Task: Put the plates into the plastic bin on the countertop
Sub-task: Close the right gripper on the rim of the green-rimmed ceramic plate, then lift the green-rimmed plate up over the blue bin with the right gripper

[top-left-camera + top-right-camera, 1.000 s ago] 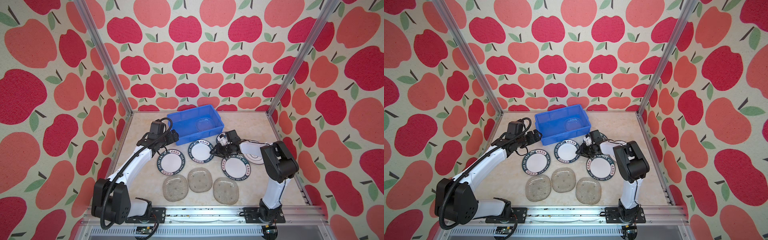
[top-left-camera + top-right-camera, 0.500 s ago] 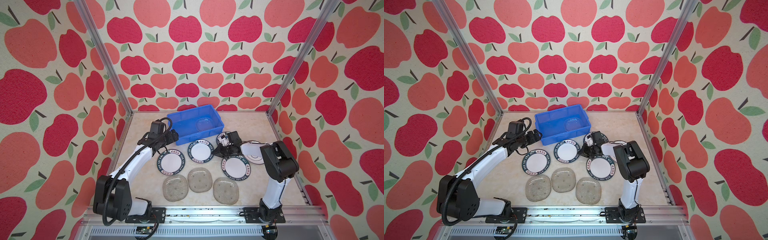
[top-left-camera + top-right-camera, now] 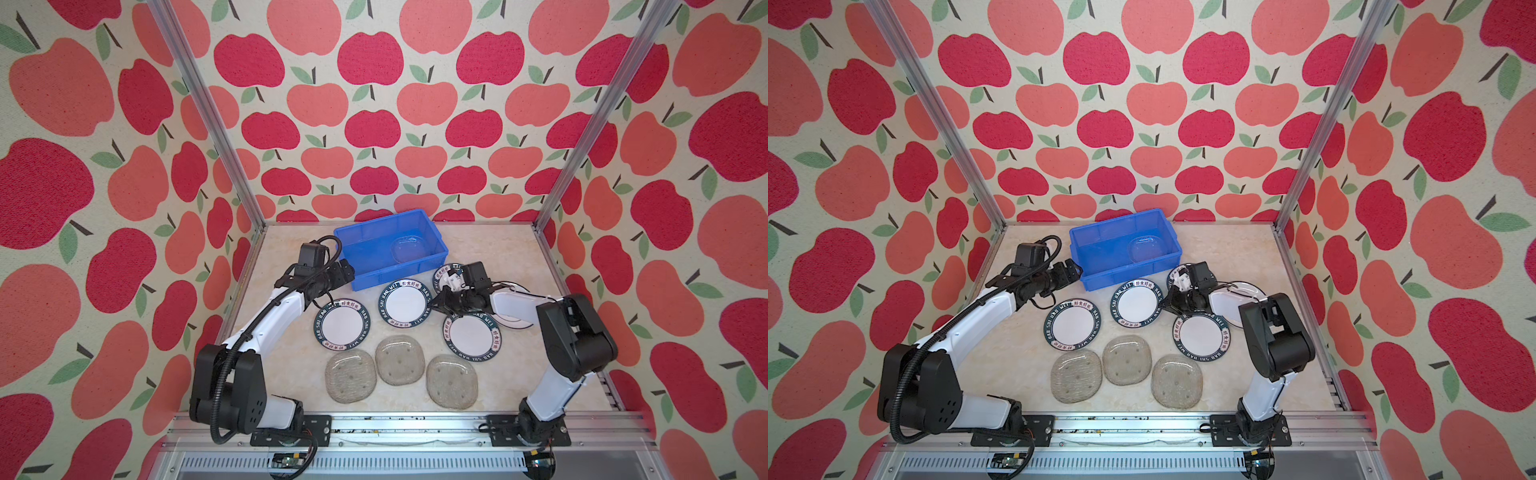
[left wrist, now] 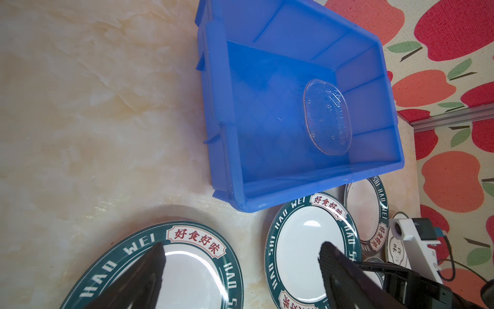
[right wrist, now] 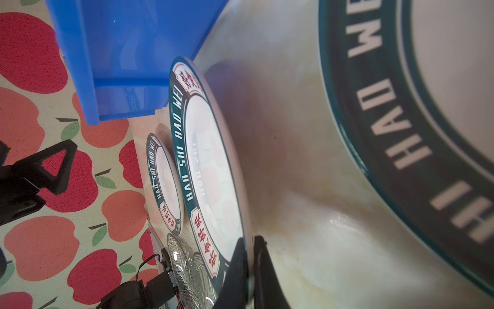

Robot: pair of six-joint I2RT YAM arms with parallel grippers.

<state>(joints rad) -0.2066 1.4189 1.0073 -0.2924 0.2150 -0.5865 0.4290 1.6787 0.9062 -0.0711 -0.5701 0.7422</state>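
Note:
The blue plastic bin [image 3: 386, 279] stands at the back of the countertop [image 3: 511, 253] with one clear glass plate [image 3: 409, 249] inside. In front of it lie green-rimmed plates: left [image 3: 341, 329], middle [image 3: 402, 305], right [image 3: 472, 336]. A fourth one [image 3: 441, 275] is partly hidden behind my right wrist. My right gripper [image 3: 434, 303] is shut on the middle plate's rim [image 5: 211, 171], which sits pinched between its jaws [image 5: 248, 256]. My left gripper [image 3: 347, 272] hangs open by the bin's front left corner, its fingers [image 4: 149, 267] empty. Three glass plates [image 3: 399, 359] lie nearest the front.
A white plate [image 3: 513, 322] with printed characters in its middle lies under my right forearm. Apple-patterned walls and aluminium posts [image 3: 557, 195] close in the countertop on three sides. The aluminium rail [image 3: 395, 428] with both arm bases runs along the front edge.
My right gripper has closed onto the rim of the middle green-rimmed plate. The left arm has barely moved and its gripper stays open.

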